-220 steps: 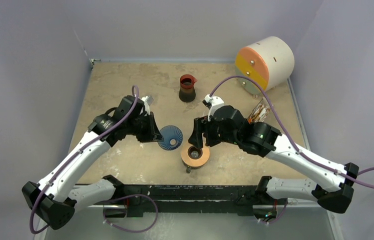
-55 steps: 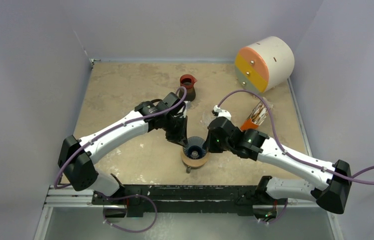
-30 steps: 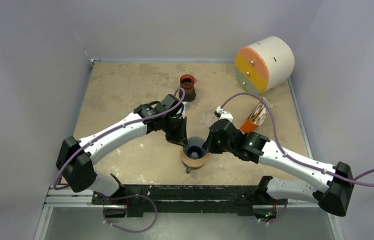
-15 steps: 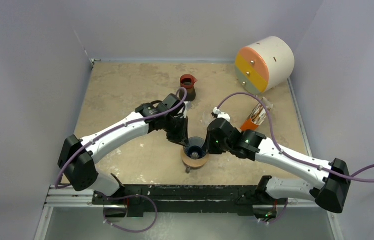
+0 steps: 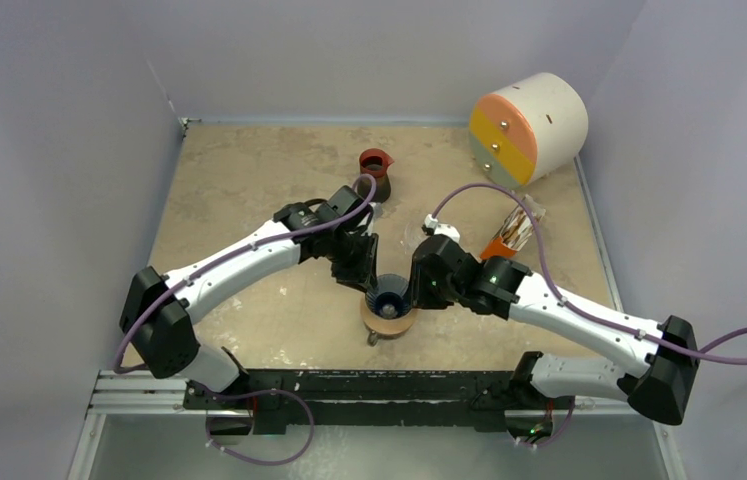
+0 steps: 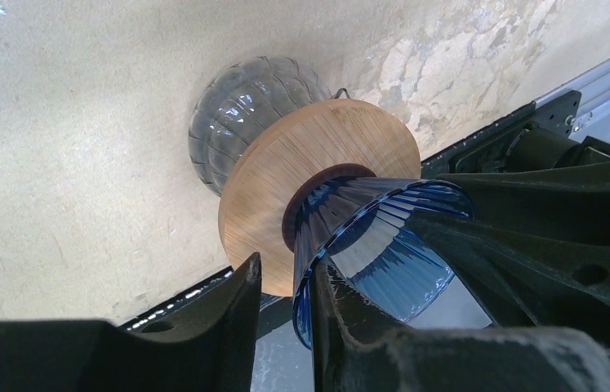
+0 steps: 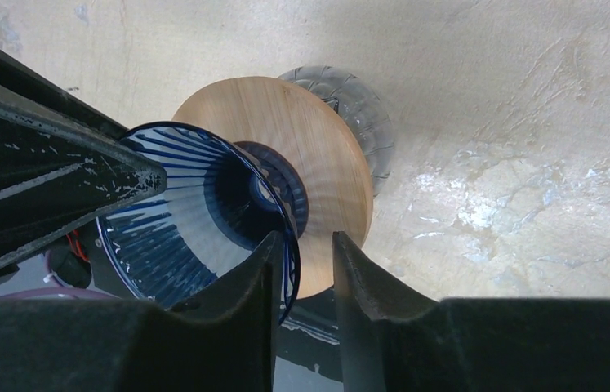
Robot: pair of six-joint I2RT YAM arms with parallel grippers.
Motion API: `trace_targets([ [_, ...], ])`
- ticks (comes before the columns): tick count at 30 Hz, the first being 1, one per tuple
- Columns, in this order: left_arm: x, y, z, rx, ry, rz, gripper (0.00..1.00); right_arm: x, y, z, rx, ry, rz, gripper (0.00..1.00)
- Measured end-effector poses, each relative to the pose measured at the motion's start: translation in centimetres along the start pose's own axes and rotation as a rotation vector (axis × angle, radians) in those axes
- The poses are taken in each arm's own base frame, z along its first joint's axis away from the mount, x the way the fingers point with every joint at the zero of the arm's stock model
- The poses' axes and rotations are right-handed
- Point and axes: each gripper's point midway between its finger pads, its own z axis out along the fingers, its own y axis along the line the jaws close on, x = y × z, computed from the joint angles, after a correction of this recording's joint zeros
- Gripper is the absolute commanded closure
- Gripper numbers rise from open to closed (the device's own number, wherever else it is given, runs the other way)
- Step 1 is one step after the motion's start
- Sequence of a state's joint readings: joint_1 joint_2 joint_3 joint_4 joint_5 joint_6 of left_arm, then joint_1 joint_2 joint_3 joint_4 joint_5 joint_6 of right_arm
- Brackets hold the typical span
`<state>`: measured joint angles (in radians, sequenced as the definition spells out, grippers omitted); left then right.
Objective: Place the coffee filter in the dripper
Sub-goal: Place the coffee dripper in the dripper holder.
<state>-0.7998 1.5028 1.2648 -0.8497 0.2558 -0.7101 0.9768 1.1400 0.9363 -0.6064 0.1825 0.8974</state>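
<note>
Top external view: mottled tan worktop [image 5: 249, 180], boxed by pale lilac walls [image 5: 69, 150]. Near edge, centre: blue coffee filter seated in wooden ring [image 5: 389, 321] atop glass cup [image 6: 236, 114]. Left gripper [image 6: 287, 271] and right gripper [image 7: 308, 242] fingers apart, each straddling the filter's rim. White drum [image 5: 529, 125] at far right corner.

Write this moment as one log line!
coffee filter: empty, in wooden ring over glass cup | left claw: open, astride rim | right claw: open, astride rim
</note>
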Motion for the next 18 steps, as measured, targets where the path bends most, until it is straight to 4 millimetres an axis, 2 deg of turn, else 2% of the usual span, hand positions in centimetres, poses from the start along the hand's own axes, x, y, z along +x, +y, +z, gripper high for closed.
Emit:
trace_targets([
  [8,-0.5,0.3,-0.5,-0.033,-0.01,0.021,0.65,-0.5,0.4,-0.9,-0.001,0.0,-0.009,0.57],
  [18,-1.7,-0.9,-1.9,-0.015,-0.042,0.053,0.59,-2.3,1.5,-2.5,-0.018,-0.042,-0.029,0.48],
])
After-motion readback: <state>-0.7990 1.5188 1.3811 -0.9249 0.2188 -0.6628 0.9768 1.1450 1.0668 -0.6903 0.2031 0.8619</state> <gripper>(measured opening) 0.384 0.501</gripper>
